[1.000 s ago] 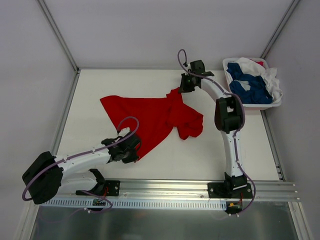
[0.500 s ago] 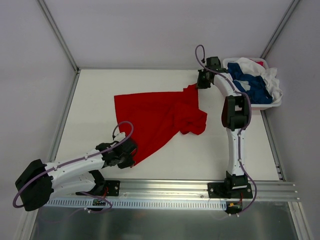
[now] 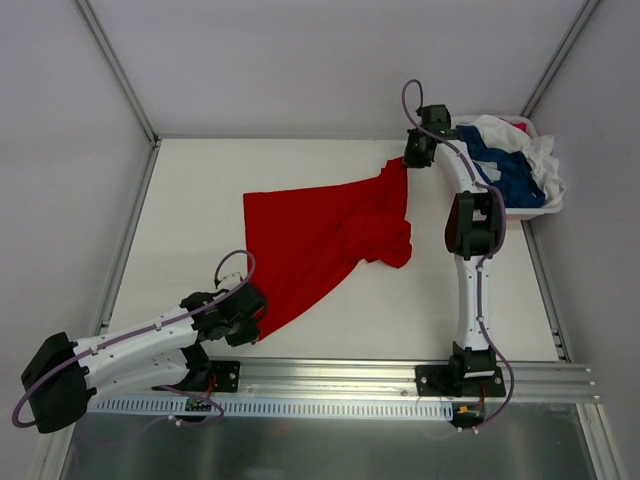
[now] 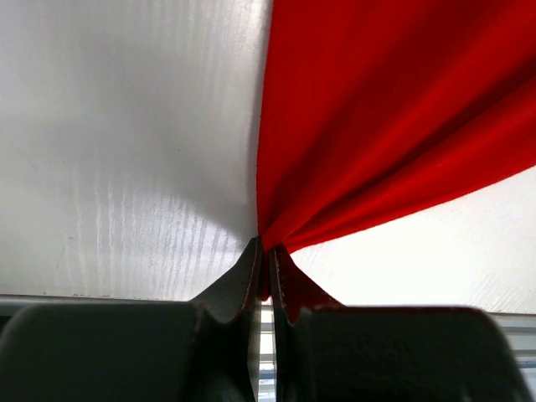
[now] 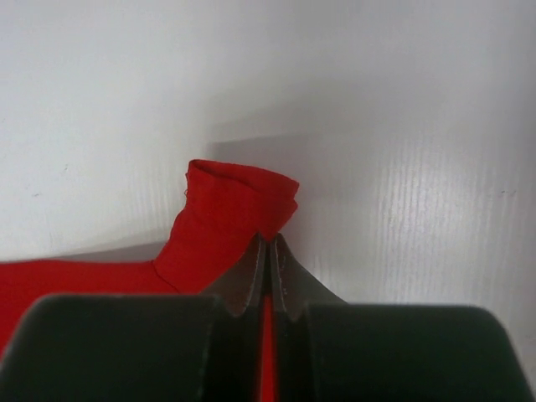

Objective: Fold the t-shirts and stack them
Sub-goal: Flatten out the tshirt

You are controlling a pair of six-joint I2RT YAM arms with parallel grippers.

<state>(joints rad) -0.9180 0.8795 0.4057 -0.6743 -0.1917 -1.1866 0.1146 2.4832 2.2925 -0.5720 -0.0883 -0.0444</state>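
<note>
Near edge of surface [image 3: 180, 200], left of centre: left hand [image 3: 248, 318] clenched on a corner of the red t-shirt [image 3: 320, 240]. Mid-surface: cloth spread out, bunched toward the right. Far edge, right of centre: right hand [image 3: 410, 158] pinching another corner. Far right corner: basket [image 3: 512, 212] with blue and white t-shirts [image 3: 505, 168].

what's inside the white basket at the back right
A heap of dark blue cloth and white cloth fills the basket, with a sliver of red at its far rim. Anything beneath the heap is covered.
</note>
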